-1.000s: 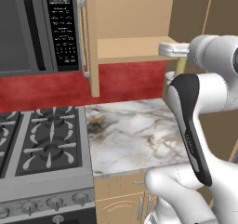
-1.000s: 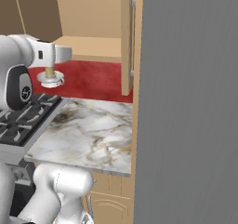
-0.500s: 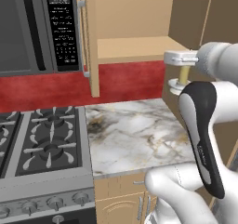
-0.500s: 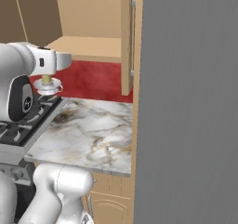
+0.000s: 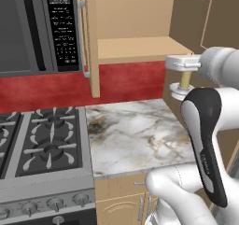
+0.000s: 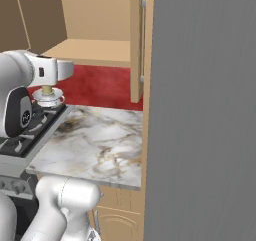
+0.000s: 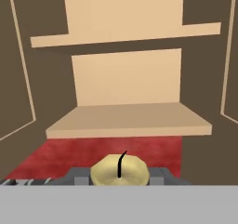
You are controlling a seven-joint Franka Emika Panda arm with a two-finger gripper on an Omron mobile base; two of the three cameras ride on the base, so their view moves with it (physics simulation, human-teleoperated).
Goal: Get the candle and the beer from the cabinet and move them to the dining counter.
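The cabinet (image 5: pixel 140 46) hangs open on the wall, its tan doors swung wide and its lower shelf (image 7: pixel 130 121) bare across the visible part, with a second shelf above it. Left of it sits a dark microwave (image 5: pixel 42 28), and a red wall strip (image 5: pixel 56 86) runs beneath both. Below, a gas stove (image 5: pixel 42 144) with black grates stands just beside a short marble counter (image 5: pixel 135 135) veined in brown, over tan base cabinets. A tall grey panel (image 6: pixel 200 110) fills the right side of the right base view. The white arm (image 5: pixel 205 130) rises in front of the counter, and its tool (image 5: pixel 186 74) is closed on the candle (image 5: pixel 185 81), gripping the pale yellow stick near its top. The candle hangs upright in its small silver holder (image 6: pixel 49 98), out of the cabinet, lower than the shelf and above the counter's right edge. In the hand view the candle top and black wick (image 7: pixel 121 165) sit between the finger tips.
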